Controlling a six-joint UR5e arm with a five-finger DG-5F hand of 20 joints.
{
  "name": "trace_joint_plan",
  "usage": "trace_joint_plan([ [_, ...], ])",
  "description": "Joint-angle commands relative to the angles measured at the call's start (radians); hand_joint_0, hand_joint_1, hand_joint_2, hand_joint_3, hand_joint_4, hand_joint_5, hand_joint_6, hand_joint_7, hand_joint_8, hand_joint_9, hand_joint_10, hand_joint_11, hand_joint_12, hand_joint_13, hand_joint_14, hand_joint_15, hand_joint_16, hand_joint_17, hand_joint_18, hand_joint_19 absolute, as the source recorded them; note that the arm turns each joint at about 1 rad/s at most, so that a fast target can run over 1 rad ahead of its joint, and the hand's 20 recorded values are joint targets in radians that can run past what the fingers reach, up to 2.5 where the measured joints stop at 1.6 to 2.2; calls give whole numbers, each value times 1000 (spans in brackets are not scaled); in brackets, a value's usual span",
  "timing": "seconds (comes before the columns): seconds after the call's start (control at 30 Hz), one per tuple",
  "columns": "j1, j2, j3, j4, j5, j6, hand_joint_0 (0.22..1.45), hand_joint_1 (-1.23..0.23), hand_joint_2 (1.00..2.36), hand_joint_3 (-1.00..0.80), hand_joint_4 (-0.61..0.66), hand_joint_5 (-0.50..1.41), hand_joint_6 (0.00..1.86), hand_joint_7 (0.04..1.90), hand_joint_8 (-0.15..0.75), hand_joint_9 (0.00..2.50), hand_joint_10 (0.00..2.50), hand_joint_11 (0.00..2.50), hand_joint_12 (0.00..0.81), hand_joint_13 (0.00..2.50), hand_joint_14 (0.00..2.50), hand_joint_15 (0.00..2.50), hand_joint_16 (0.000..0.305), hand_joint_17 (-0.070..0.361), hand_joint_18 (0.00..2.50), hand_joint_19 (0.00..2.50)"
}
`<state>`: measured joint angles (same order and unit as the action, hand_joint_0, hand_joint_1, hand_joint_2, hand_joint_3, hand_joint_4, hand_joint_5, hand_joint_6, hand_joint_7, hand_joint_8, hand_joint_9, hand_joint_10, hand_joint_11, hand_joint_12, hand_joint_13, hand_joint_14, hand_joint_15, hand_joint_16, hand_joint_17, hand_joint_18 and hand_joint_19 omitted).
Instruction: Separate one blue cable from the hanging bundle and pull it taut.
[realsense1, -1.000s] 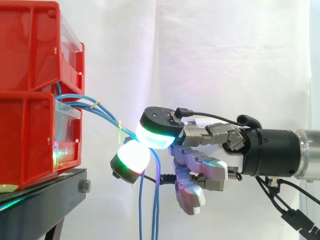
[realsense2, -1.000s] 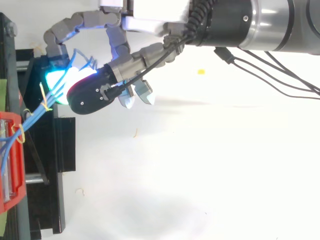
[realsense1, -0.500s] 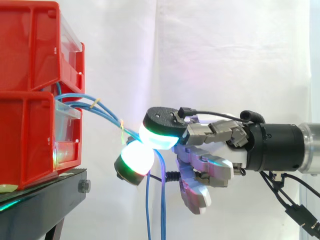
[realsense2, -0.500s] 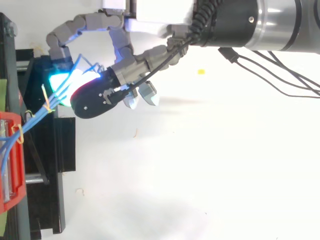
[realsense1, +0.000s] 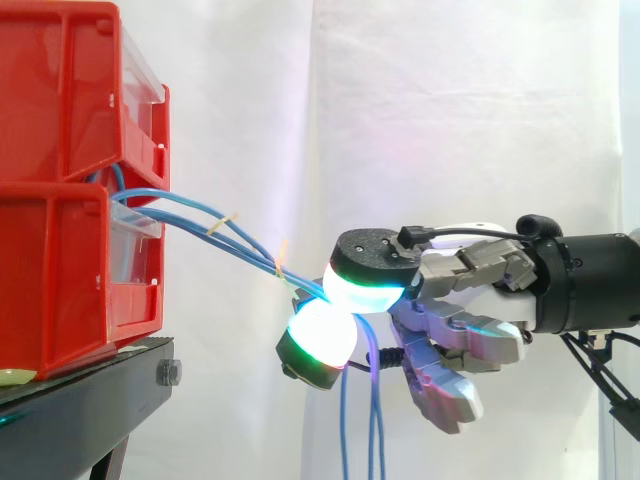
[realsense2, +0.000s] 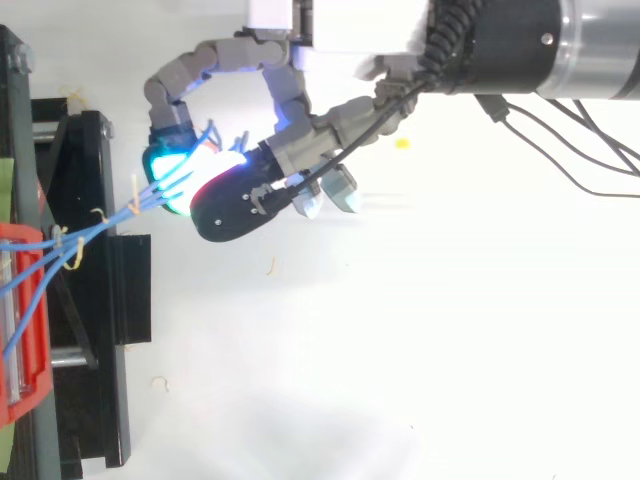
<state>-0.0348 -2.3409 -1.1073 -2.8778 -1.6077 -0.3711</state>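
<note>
Well, hand (realsense1: 460, 325) pinches the blue cables (realsense1: 222, 226) btw its pads, stretched near-taut out from the red bins (realsense1: 60, 250) (several strands, looks like), so singling one out isn't done yet.

Hand (realsense1: 470, 300), pinching the blue cables (realsense1: 255, 252), has drawn away from the red bins (realsense1: 60, 250); the cables run straighter.

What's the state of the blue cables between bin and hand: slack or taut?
Nearly taut: the blue cables run almost straight from the red bin to the hand's pinch, then hang loose below it.
</note>
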Motion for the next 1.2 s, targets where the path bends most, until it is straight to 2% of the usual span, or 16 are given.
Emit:
trace_joint_plan([
  [0.0, 0, 17, -17, -3, 2, 0, 692, -726, 1018, -213, 52, 143, 503, 1311, 68, 1999, 14, 287, 240, 1654, 15, 322, 69, 154, 2002, 342],
  [0.47, 4, 18, -14, 0, 2, -2, 685, -714, 1017, -249, 52, 142, 503, 1319, 66, 1997, 14, 285, 235, 1658, 15, 330, 67, 151, 1975, 374],
  [0.53, 4, 17, -14, 0, 2, -2, 607, -675, 1012, -352, 76, 141, 502, 1336, 62, 1984, 14, 290, 230, 1652, 14, 344, 70, 157, 1969, 376],
  [0.6, 6, 17, -9, 2, 2, -2, 492, -570, 1000, -500, 100, 143, 503, 1328, 72, 2007, 12, 245, 243, 1681, 13, 305, 76, 171, 2036, 324],
  [0.67, 6, 17, -3, 0, 3, -2, 459, -473, 1000, -500, 108, 145, 503, 1312, 79, 2037, 11, 224, 254, 1699, 12, 290, 79, 178, 2073, 296],
  [0.87, 7, 17, 3, 2, 22, -2, 510, -246, 1000, -500, 56, 147, 503, 1296, 54, 2040, 15, 247, 242, 1676, 15, 311, 75, 168, 1990, 321],
  [1.0, 7, 17, 3, 2, 31, -2, 553, -270, 1000, -500, 37, 145, 503, 1289, 47, 2037, 13, 260, 231, 1659, 14, 328, 70, 158, 1920, 354],
  [1.17, 7, 17, 1, 2, 48, -2, 630, -433, 1000, -500, 16, 145, 503, 1279, 54, 2033, 14, 302, 233, 1645, 14, 337, 67, 152, 1873, 379],
])
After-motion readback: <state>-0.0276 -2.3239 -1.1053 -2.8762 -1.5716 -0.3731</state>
